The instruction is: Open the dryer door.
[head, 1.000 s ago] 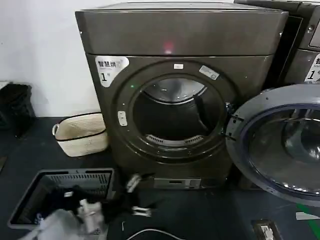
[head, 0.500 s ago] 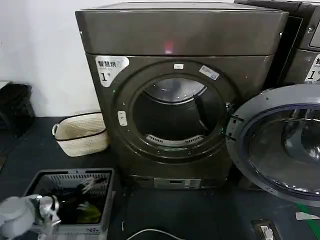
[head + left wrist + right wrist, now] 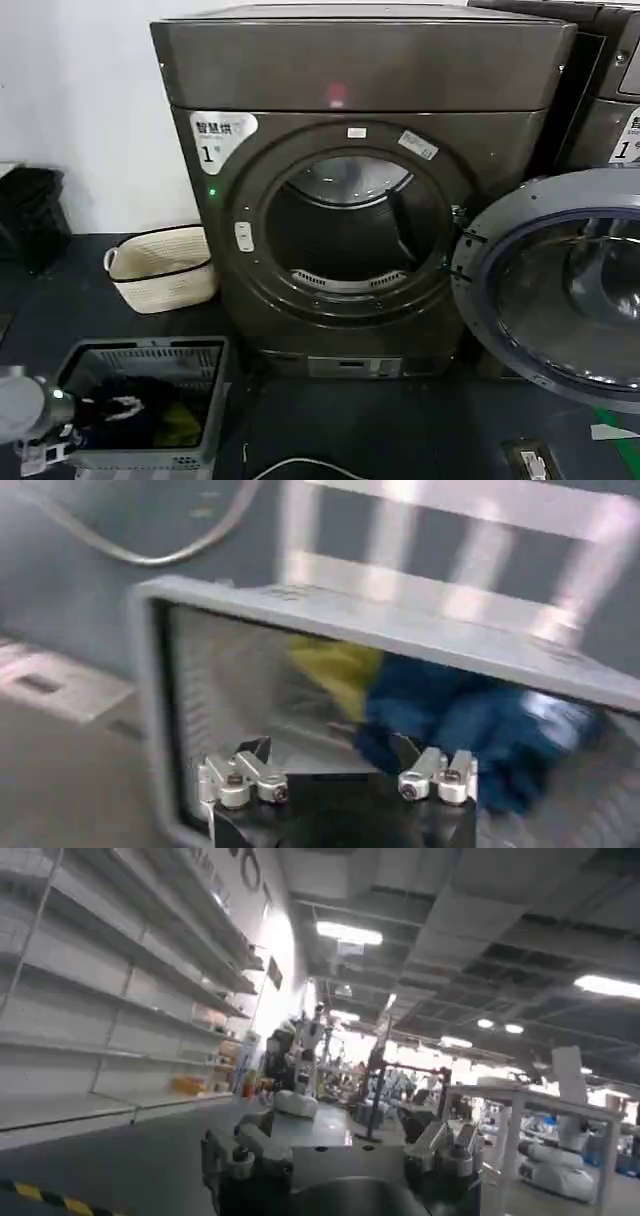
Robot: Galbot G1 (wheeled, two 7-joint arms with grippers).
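Bronze-grey metal forms the dryer (image 3: 360,190), labelled 1; its dryer door (image 3: 560,285) is swung fully open, far right of and beyond the left gripper (image 3: 337,780). That claw is spread wide over a grey basket (image 3: 140,400) of clothes.

Open right claw (image 3: 340,1148); shelving (image 3: 110,1018); ceiling lights (image 3: 350,933)

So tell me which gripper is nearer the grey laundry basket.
Left. The left gripper hangs open just above the grey laundry basket on the floor; the right gripper points away across the room toward shelving.
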